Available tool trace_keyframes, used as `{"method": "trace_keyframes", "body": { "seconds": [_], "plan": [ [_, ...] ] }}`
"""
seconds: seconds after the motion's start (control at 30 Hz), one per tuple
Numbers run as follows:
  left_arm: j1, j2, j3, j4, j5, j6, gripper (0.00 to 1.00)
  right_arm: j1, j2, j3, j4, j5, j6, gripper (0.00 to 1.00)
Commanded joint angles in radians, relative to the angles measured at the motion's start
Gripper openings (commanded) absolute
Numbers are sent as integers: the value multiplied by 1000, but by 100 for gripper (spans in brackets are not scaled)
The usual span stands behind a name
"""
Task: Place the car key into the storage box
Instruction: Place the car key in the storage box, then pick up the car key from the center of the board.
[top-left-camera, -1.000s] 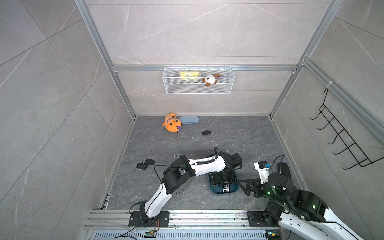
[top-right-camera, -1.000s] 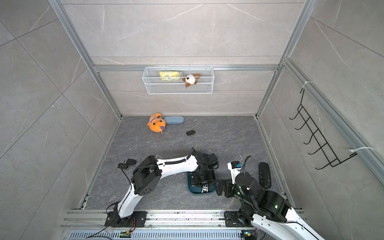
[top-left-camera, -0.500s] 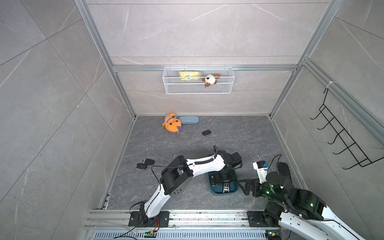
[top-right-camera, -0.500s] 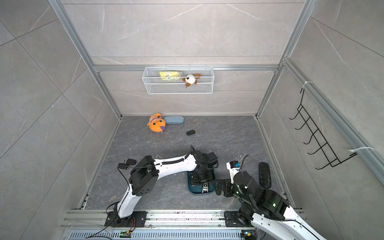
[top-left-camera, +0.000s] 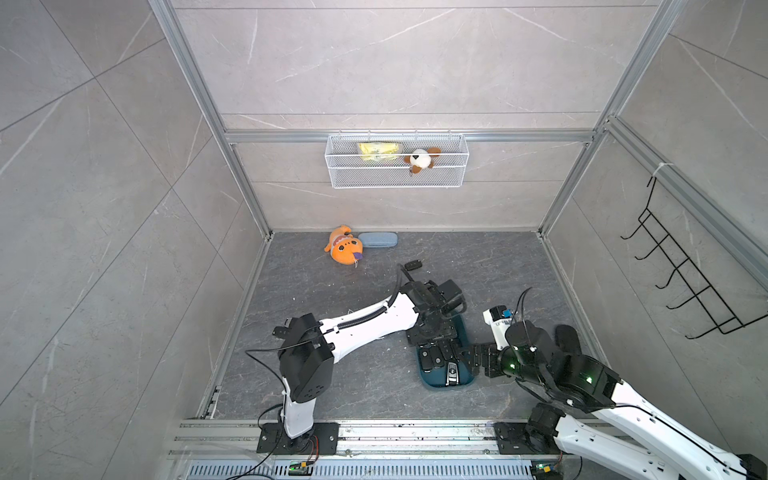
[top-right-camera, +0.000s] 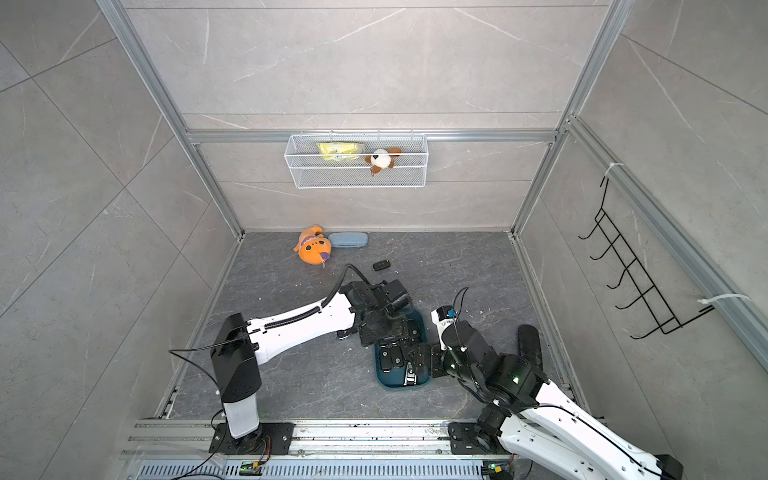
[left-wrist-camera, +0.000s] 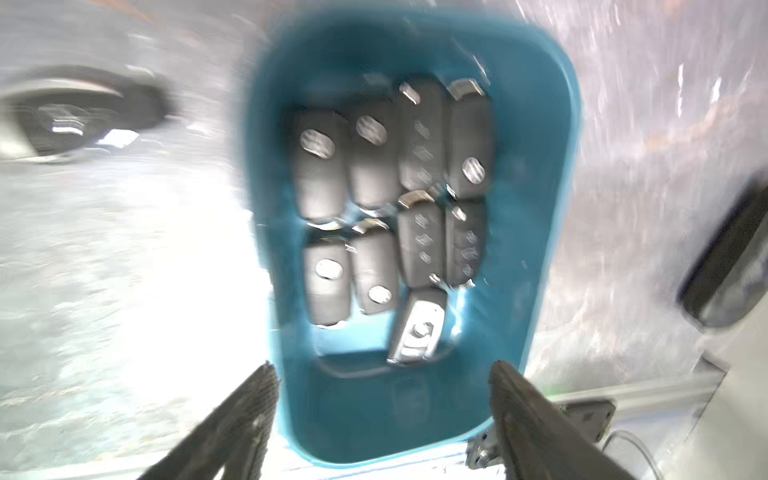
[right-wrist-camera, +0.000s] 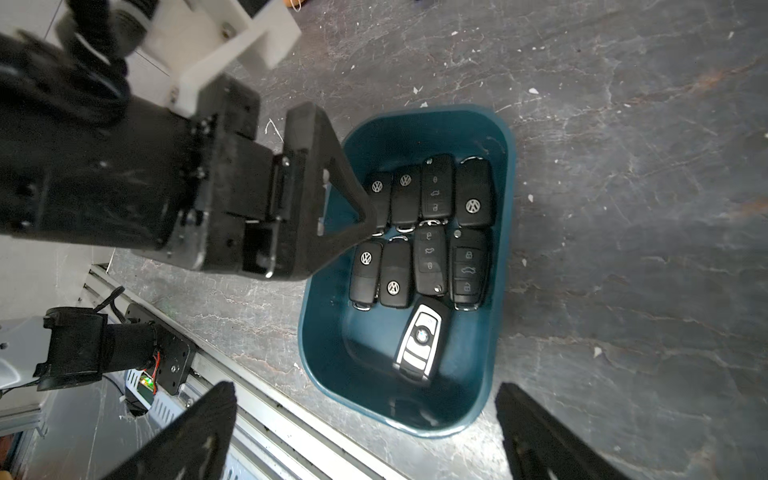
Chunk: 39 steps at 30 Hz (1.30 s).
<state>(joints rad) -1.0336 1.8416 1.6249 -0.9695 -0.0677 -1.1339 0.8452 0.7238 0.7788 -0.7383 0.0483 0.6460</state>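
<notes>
Left claw (left-wrist-camera: 382, 374): open, fingers (left-wrist-camera: 245, 415) spread wide with nothing between them. It hangs over the storage box (left-wrist-camera: 540, 208). In the right wrist view one finger tip sits above the far row of keys; can't tell if it touches.

Right claw (right-wrist-camera: 365, 388): open and empty, at the 3 o'clock side of the box in both top views and aimed at it.

Storage box: dark teal, on the bench (top-left-camera: 332, 386) at about 5 o'clock from the bench centre, long side running 12 to 6. Inside are eight black car keys (right-wrist-camera: 432, 232), flat in two rows of four and packed side by side. Some show the logo side, some the buttons. A silver-faced car key (right-wrist-camera: 419, 340) lies at the 6 o'clock end, just beside the near row and slightly tilted. The left wrist view is blurred but shows the same layout.

A loose black car key (top-left-camera: 413, 264) lies on the bench at 12 o'clock from the box, well apart from it.

Further out at 11 o'clock, by the back wall, an orange plush toy (top-left-camera: 344, 249) touches a pale blue case (top-left-camera: 377, 240).

A white wire basket (top-left-camera: 397, 178) on the back wall holds a yellow packet (top-left-camera: 379, 151) and a brown-white plush (top-left-camera: 420, 158).

A black hook rack (top-left-camera: 685, 282) hangs on the 3 o'clock wall.
</notes>
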Motion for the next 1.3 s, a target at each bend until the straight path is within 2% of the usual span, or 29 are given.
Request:
{"method": "trace_keyframes", "body": {
  "seconds": [0.0, 0.03, 0.23, 0.4, 0.53, 1.03, 1.27],
  "plan": [
    [48, -96, -66, -43, -94, 38, 96, 6, 63, 36, 73, -19, -34, 99],
    [65, -122, -90, -44, -108, 45, 100, 5, 86, 39, 90, -23, -35, 99],
    [187, -281, -248, -49, -175, 97, 100, 6, 240, 75, 212, -70, -33, 100],
    [335, -413, -400, -10, -168, 124, 100, 9, 362, 120, 302, -110, -26, 99],
    [435, -470, -470, 7, -170, 157, 100, 18, 452, 162, 346, -117, -22, 99],
    [822, -468, -568, 81, -123, 379, 99, 73, 736, 351, 445, -157, -35, 99],
    [962, -377, -581, 137, -97, 351, 86, 77, 808, 392, 477, -182, -44, 99]
  ]
}}
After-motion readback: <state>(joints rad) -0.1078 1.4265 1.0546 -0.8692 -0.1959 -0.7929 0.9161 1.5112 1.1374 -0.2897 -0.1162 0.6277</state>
